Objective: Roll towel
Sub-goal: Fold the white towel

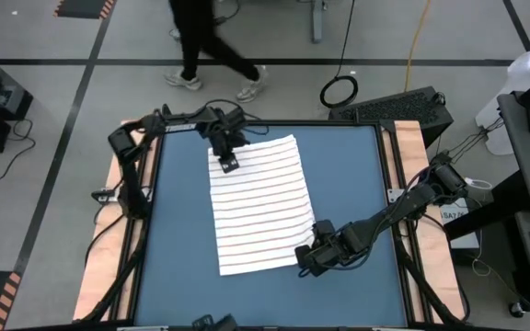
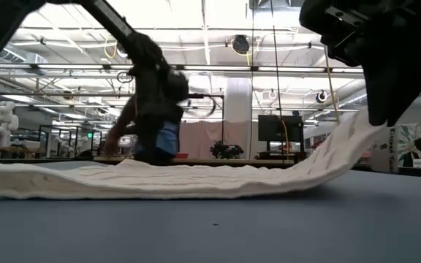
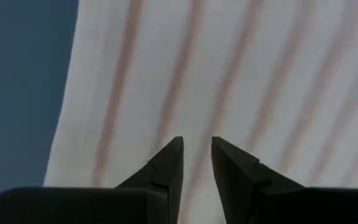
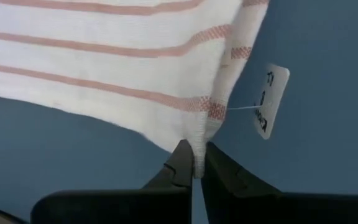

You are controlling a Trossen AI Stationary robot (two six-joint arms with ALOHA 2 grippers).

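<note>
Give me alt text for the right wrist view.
The right pincer is shut on a corner of the striped white towel, lifting it above the blue table. A small white tag hangs on a thread from the towel's edge.

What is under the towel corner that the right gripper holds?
The right gripper pinches the towel corner, lifted off the blue table. Under it only bare tabletop shows, with a hanging white tag. The rest lies flat, hiding anything beneath.
</note>
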